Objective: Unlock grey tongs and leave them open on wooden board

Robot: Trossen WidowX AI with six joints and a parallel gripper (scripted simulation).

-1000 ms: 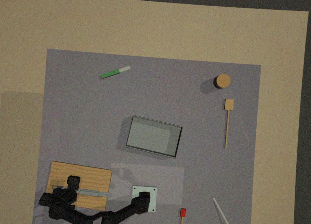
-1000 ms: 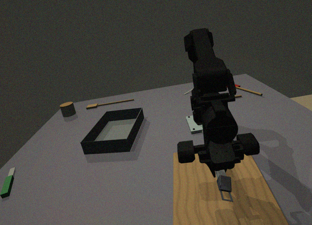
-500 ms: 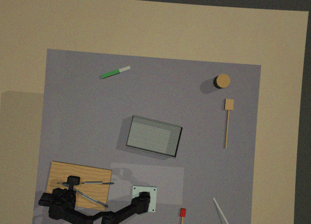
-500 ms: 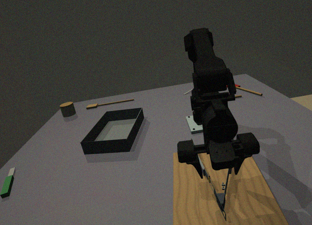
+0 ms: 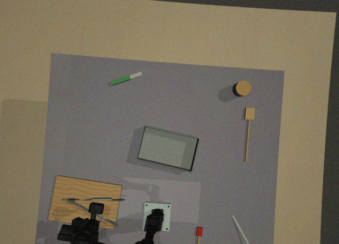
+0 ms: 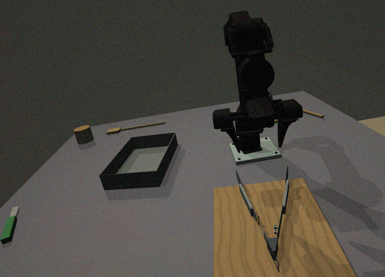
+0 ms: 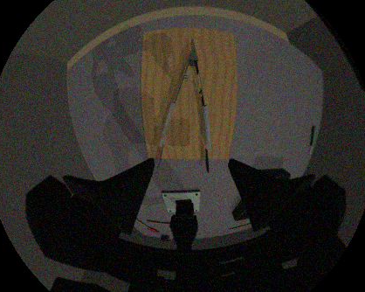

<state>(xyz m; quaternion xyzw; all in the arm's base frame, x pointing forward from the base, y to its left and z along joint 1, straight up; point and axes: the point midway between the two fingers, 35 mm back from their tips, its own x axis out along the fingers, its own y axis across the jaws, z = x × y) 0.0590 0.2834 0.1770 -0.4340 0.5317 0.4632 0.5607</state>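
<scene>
The grey tongs [image 5: 101,199] [image 6: 285,193] [image 7: 207,127] lie spread open in a V on the wooden board [image 5: 82,185] [image 6: 226,237] [image 7: 220,57]. Their hinge end is on the board and their tips reach past the board's edge on the robot's side. My gripper [image 6: 260,149] [image 7: 192,163] is wide open and empty, held above the tongs and apart from them, its fingers spread wider than the arms in the wrist view. Part of one arm is covered by the gripper in the top view. The roasting tin [image 5: 164,165] [image 6: 130,180] holds nothing.
The robot's base plate [image 5: 167,219] [image 6: 242,158] is beside the board. A green and white stick [image 5: 120,80] [image 6: 9,229], a cylinder [image 5: 243,88] [image 6: 84,135] and a wooden spatula [image 5: 249,113] [image 6: 113,131] lie farther off. A red-headed tool [image 5: 199,231] lies past the base.
</scene>
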